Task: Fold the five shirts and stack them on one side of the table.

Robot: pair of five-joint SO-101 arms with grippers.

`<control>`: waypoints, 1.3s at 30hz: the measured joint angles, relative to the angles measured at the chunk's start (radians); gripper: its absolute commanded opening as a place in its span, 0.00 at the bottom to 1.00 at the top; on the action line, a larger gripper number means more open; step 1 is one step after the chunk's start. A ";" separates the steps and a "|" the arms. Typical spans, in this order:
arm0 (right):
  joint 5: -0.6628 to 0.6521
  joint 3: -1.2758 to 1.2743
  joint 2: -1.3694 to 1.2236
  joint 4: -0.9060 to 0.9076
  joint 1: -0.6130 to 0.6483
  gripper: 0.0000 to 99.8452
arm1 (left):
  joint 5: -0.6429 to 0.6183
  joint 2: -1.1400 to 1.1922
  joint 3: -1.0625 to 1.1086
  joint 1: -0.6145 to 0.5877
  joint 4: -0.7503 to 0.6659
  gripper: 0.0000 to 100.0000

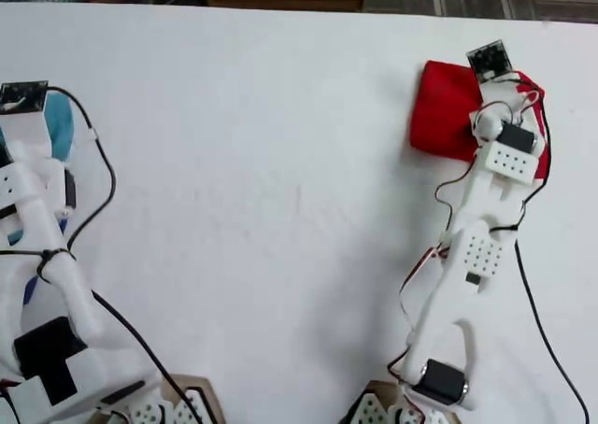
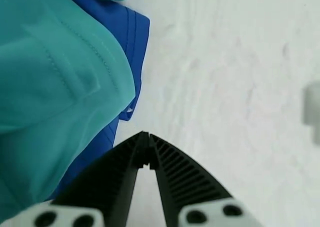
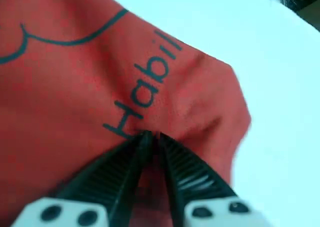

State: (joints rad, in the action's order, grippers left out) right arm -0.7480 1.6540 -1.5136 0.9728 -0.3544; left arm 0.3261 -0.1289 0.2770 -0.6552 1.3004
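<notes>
White bench [image 1: 280, 162], wooden furniture past its far edge. Red shirt [image 1: 444, 116] sits as a compact block at the far right with the right tool [image 3: 150, 136] on it: jaws closed, tips meeting at puckered cloth. Can't tell if a fold is actually pinched. Left tool [image 2: 146, 137] is also closed and holds nothing, over bare bench just beside the blue shirt [image 2: 134, 37], which lies under the teal shirt [image 2: 55, 72] at the left edge. Risks, my read: if the right tool has only the top layer, lifting peels the red shirt open; dragging it would smear the fold. Right arm's cable hangs over the red cloth and could snag. Left tool is close enough to the blue hem to catch it and skew that pile. Red is well apart from the other two, so one stack isn't there yet. No bin or tray involved; shirts lie straight on the bench.
</notes>
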 measured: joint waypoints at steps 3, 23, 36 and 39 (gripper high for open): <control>-0.002 0.000 0.092 0.074 -0.018 0.04 | 0.000 0.000 0.000 0.000 0.000 0.03; -0.003 0.002 0.592 0.773 0.058 0.20 | 0.176 0.000 -0.353 -0.305 0.051 0.24; -0.003 -0.035 0.901 0.776 0.095 0.20 | 0.180 0.236 -0.417 -0.393 -0.100 0.24; -0.003 -0.141 1.016 0.776 0.095 0.19 | 0.180 0.273 -0.422 -0.381 -0.100 0.24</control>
State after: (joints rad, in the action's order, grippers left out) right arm -0.7511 1.5129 -0.4979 1.7492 -0.2593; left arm 0.5056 0.1442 -0.1450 -1.0357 1.2006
